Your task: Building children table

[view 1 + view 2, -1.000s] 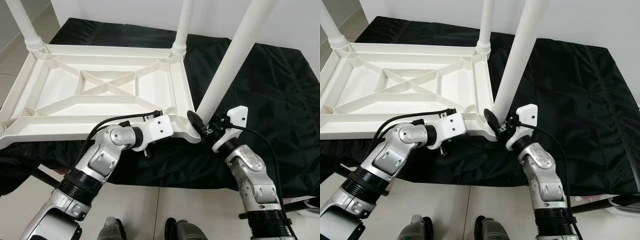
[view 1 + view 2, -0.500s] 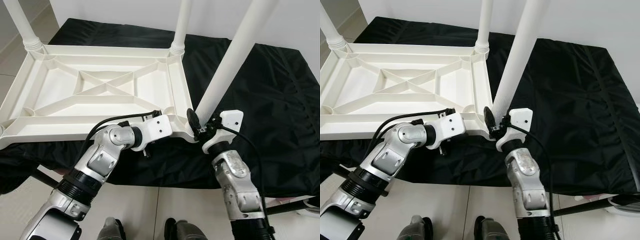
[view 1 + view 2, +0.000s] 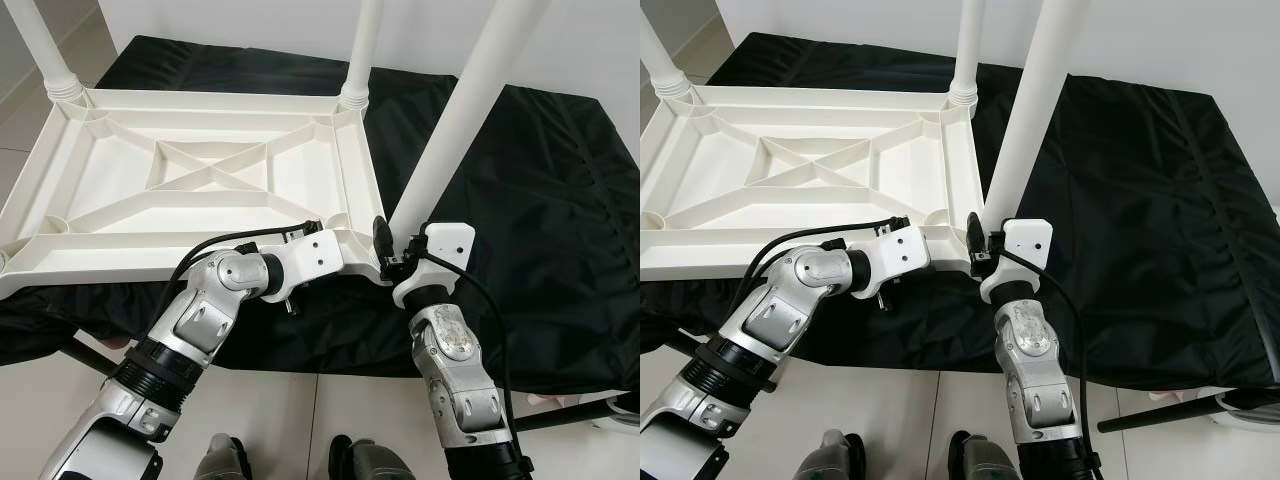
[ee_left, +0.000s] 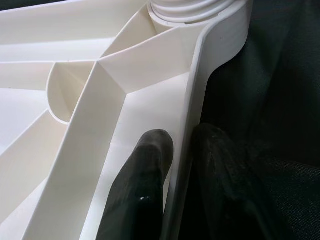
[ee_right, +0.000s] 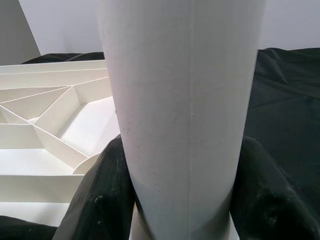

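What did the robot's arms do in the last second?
The right gripper, clamped on the near table leg, swung its wrist and forearm leftward around it, turning the leg. The left gripper stayed pinching the upside-down tabletop's rim.

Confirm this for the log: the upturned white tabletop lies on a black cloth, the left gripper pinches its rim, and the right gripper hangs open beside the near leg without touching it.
One thing is wrong. The right gripper is not hanging free: the right wrist view shows its fingers closed on the near leg. The rest holds: the upturned tabletop lies on the black cloth, and the left gripper pinches its rim.
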Robot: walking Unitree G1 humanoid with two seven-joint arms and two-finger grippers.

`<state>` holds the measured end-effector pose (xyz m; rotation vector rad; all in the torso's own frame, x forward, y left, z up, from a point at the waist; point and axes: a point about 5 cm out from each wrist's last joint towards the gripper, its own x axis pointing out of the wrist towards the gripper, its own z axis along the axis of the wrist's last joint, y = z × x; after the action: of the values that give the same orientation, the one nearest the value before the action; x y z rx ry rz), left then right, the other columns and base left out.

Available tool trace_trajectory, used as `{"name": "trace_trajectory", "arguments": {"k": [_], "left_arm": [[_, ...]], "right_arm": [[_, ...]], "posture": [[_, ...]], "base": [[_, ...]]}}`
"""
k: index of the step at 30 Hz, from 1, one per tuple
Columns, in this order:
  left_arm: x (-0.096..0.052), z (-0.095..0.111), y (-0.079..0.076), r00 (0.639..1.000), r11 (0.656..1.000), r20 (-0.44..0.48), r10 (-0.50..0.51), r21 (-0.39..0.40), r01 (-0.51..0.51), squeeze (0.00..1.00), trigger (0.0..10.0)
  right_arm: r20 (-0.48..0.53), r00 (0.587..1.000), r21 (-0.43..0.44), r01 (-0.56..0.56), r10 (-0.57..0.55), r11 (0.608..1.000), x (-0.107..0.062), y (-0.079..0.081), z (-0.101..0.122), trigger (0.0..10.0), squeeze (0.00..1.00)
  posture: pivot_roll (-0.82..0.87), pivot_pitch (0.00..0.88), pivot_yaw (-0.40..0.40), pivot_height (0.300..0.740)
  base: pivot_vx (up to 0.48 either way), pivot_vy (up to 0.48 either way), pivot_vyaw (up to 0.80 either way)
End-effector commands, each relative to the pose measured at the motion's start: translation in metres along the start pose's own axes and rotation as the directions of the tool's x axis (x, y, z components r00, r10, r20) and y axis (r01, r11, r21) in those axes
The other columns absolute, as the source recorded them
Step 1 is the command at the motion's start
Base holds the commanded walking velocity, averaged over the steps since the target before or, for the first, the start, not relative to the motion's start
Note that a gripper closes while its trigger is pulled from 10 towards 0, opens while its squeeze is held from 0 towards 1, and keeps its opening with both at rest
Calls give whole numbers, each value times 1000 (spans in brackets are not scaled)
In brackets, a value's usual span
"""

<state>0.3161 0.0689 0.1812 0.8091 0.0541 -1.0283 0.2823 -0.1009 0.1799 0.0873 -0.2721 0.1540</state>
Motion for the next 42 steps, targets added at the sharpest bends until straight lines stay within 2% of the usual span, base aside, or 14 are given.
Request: {"name": "trace_trajectory", "arguments": {"k": [1,6,7,14,17,20,24,25,26,30,32,33,35,42], "left_arm": [[1,17,0,997,998,64,32,52,-35,0,10000],[1,17,0,997,998,64,32,52,-35,0,10000],[1,17,0,997,998,63,32,53,-35,0,10000],[1,17,-1,997,998,65,31,55,-34,0,10000],[2,18,-1,997,998,66,30,56,-33,0,10000],[2,18,-1,997,998,66,28,58,-32,0,10000],[2,18,0,997,998,66,27,60,-31,0,10000],[2,18,0,997,998,66,27,60,-31,0,10000],[2,18,0,997,998,67,28,59,-32,0,10000],[1,18,0,997,998,67,29,59,-33,0,10000],[1,17,0,997,998,65,31,57,-35,0,10000],[1,17,0,997,998,65,31,57,-35,0,10000],[0,17,1,997,998,64,32,57,-36,0,10000],[0,18,2,997,998,66,33,59,-37,0,10000]], "right_arm": [[-75,997,65,-25,30,998,-5,19,-14,10000,0],[-75,997,67,-21,27,997,-5,19,-14,10000,0],[-73,997,77,-25,30,997,-5,19,-14,10000,1000],[-34,996,119,-81,86,990,-5,14,-9,10000,1000],[-11,992,121,-127,129,984,-3,4,-6,10000,1000],[-3,982,83,-189,190,979,4,-21,-2,10000,1000],[-13,963,55,-268,269,962,9,-33,0,10000,1000],[-19,956,45,-292,293,955,10,-37,0,10000,851],[-25,941,38,-337,338,941,12,-41,1,10000,0],[-36,921,48,-386,388,921,12,-44,2,10000,0],[-44,871,59,-487,490,871,13,-52,5,10000,0],[-44,871,59,-487,490,871,13,-52,5,10000,0],[-54,815,65,-574,577,816,14,-58,5,10000,0],[-92,746,71,-656,660,752,20,-71,3,10000,0]], "posture": [[-25,161,-75,740],[-24,159,-77,740],[-23,156,-79,740],[-25,151,-81,740],[-25,150,-80,740],[-26,147,-77,740],[-27,147,-76,740],[-27,147,-76,740],[-27,148,-75,740],[-26,148,-75,740],[-26,151,-72,740],[-26,151,-72,740],[-25,153,-67,740],[-23,156,-62,740]], "base": [[0,0,0],[0,0,0],[0,0,0],[0,0,0],[0,0,0],[0,0,0],[0,0,0],[0,0,0],[0,0,0],[0,0,0],[0,0,0],[0,0,0],[0,0,0],[0,0,0]]}}
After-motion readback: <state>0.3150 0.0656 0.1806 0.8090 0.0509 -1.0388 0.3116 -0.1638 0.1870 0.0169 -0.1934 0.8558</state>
